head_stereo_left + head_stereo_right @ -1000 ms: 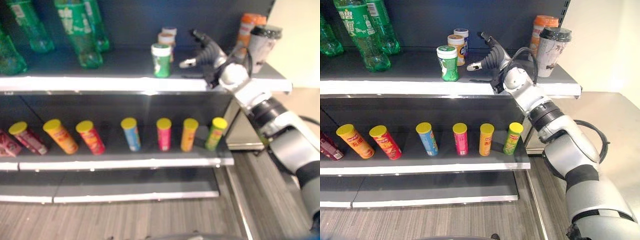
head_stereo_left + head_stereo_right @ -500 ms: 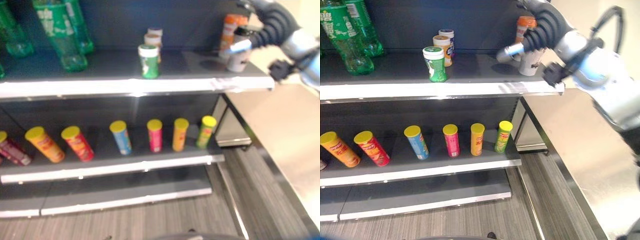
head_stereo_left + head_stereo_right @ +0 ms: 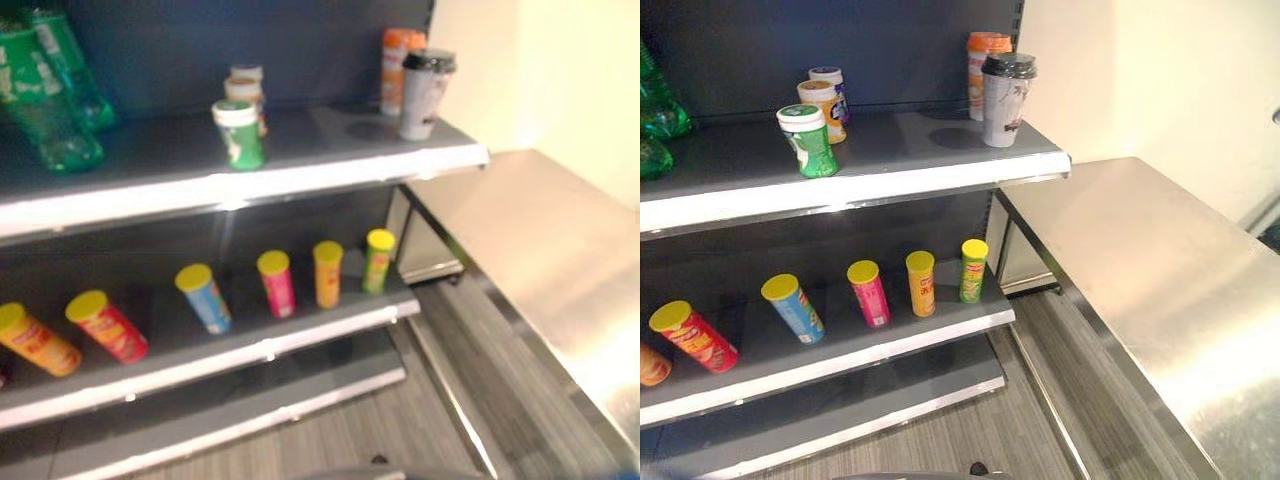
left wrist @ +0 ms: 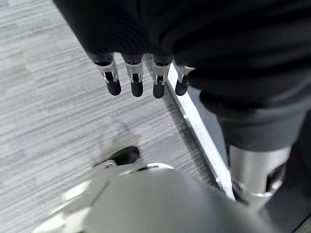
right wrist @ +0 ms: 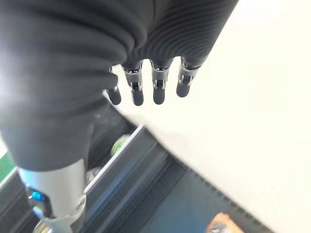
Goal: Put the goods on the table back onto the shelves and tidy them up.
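Note:
On the upper shelf [image 3: 890, 180] a green jar [image 3: 808, 140] stands near the front edge, with two small jars [image 3: 824, 98] behind it. Further right on the same shelf stand an orange cup [image 3: 982, 58] and a dark-lidded cup [image 3: 1006, 86]. Several yellow-lidded tube cans [image 3: 870, 292] stand in a row on the lower shelf. The steel table [image 3: 1140, 280] to the right has a bare top in view. My left hand [image 4: 135, 80] hangs open over the grey floor. My right hand [image 5: 159, 88] is open and holds nothing, with a pale wall behind it.
Green bottles [image 3: 48, 112] stand at the far left of the upper shelf. A third, lowest shelf [image 3: 870, 410] sits close to the striped floor [image 3: 1040, 430]. The table's edge meets the shelf unit's right end.
The camera has swung to the right, bringing the steel table into view. My right arm has pulled away from the upper shelf and left the left eye view. The goods stand as before.

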